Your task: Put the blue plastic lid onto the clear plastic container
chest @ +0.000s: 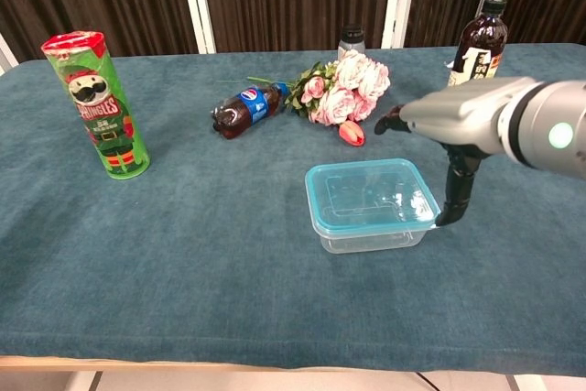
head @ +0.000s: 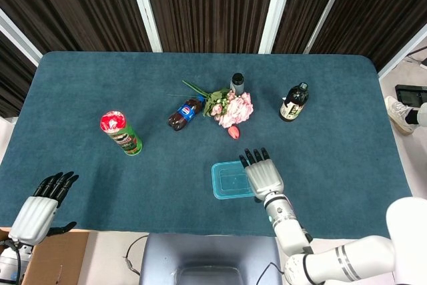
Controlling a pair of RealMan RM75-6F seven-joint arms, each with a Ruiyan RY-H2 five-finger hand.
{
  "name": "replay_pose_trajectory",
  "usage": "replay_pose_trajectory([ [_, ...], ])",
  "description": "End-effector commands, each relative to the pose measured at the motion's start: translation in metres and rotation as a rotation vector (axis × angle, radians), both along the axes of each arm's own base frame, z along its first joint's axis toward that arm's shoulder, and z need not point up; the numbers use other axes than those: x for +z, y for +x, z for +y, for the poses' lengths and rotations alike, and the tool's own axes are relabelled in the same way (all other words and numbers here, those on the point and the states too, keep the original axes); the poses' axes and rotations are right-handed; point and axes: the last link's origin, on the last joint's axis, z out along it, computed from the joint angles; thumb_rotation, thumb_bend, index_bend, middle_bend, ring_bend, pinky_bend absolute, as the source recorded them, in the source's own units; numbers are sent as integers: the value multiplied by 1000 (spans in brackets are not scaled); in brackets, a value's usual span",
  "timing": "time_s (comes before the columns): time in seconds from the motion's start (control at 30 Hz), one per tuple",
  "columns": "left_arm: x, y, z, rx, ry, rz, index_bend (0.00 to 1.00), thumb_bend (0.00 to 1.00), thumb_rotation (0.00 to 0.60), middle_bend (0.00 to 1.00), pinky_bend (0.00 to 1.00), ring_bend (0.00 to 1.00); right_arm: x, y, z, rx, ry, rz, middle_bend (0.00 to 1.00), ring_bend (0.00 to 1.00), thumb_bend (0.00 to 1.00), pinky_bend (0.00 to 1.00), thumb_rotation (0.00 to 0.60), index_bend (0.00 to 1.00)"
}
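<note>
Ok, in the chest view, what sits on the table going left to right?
Pringles can → cola bottle → pink flower bouquet → clear plastic container with blue plastic lid on it → right hand → dark sauce bottle.

A lab-like test room: cloth-covered table [head: 80, 85] before dark slatted wall panels [head: 207, 5].
</note>
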Motion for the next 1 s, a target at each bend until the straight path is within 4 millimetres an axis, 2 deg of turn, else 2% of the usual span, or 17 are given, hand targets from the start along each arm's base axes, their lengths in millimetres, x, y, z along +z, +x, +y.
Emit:
replay_pose_trajectory([
  [0.03,0,-1,1,6,1,2,0,454,600,47,110,29,6,12,-1,32,5,-65,71,0,150,0,600,63],
  [0.17,0,-3,2,19,3,7,0,454,600,48,111,30,4,24,-8,81,5,-100,71,0,150,0,600,249],
  [0.27,2,-5,4,30,10,8,0,453,600,48,110,30,-3,30,-14,101,21,-96,71,0,150,0,600,342],
  [0.37,4,-7,7,38,22,7,0,454,600,48,110,29,-10,34,-21,127,41,-93,72,0,150,0,600,393],
  [0.63,11,-9,19,40,45,-11,0,454,600,53,110,30,-10,35,-35,215,95,-142,72,0,151,0,600,431],
  [1.0,5,-14,33,76,37,-4,0,453,600,53,110,30,-16,14,-48,290,165,-107,71,0,151,0,600,420],
])
